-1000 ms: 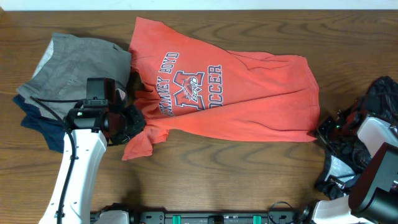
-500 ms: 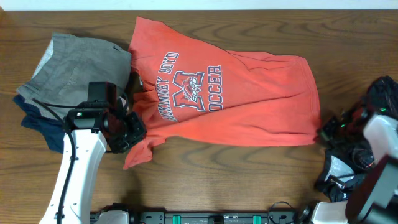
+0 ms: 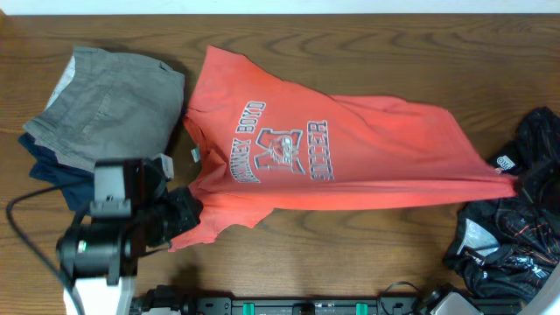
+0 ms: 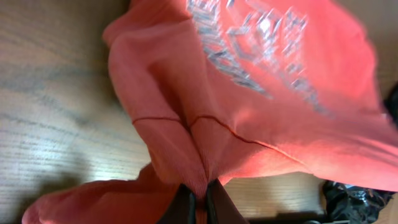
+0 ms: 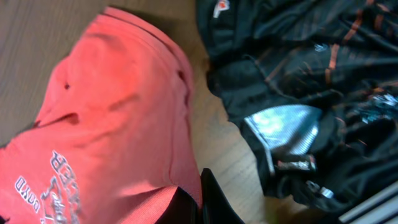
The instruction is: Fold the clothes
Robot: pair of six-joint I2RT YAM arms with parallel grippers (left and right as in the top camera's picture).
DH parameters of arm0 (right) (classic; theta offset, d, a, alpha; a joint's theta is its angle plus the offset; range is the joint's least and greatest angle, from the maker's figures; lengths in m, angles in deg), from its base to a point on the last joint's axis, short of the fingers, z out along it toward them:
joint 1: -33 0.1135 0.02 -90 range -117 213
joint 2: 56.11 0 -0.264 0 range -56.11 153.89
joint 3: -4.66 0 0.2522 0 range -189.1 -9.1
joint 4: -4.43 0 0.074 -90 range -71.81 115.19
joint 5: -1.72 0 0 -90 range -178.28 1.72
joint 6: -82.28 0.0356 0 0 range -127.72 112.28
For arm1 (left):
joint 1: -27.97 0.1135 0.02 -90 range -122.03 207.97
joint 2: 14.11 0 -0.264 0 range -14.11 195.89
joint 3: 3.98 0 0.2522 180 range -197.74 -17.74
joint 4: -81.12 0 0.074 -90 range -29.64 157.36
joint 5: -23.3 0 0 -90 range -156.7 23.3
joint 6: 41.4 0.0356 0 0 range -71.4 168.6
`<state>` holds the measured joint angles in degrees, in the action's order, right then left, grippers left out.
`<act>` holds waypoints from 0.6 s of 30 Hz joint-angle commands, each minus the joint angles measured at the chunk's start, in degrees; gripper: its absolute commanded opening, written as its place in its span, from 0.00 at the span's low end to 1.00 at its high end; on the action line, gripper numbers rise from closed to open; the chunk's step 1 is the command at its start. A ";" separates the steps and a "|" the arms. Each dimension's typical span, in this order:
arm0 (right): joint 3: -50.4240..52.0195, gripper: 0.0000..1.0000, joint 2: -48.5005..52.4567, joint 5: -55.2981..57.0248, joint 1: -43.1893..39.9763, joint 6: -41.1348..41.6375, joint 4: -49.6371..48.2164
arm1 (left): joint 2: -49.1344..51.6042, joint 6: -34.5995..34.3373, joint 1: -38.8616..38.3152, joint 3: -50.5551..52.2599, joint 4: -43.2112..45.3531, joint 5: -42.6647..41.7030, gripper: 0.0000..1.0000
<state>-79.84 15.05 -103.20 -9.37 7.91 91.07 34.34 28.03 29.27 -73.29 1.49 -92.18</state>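
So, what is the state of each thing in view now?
red T-shirt, unfolded, print up, stretched between both grippers
left gripper, jaws shut on the T-shirt
right gripper, jaws shut on the T-shirt
grey and navy garments, folded, stacked
black garment, crumpled

We see a soft, matt coral cloth T-shirt (image 3: pixel 350 166) on a smooth, grained wood bench (image 3: pixel 350 44). At three o'clock is a black garment (image 3: pixel 516 236), faintly glossy. At ten o'clock is a grey garment (image 3: pixel 109 105), matt.
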 commanded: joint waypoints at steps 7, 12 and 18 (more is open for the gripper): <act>-1.16 0.01 -1.66 2.89 -1.11 -2.01 -0.24 | -5.68 -5.86 0.28 -0.20 6.91 -0.92 0.06; -1.16 0.01 -1.49 2.86 -0.85 -2.01 -0.79 | -2.60 -6.12 0.28 -0.20 9.25 -0.90 0.06; -1.14 0.01 1.73 2.71 3.85 -2.01 -4.55 | 5.22 -6.12 0.31 -0.17 13.81 -0.63 0.06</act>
<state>-79.87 14.81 -101.54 -7.90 6.67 88.16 36.42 22.63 29.27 -73.29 13.60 -93.56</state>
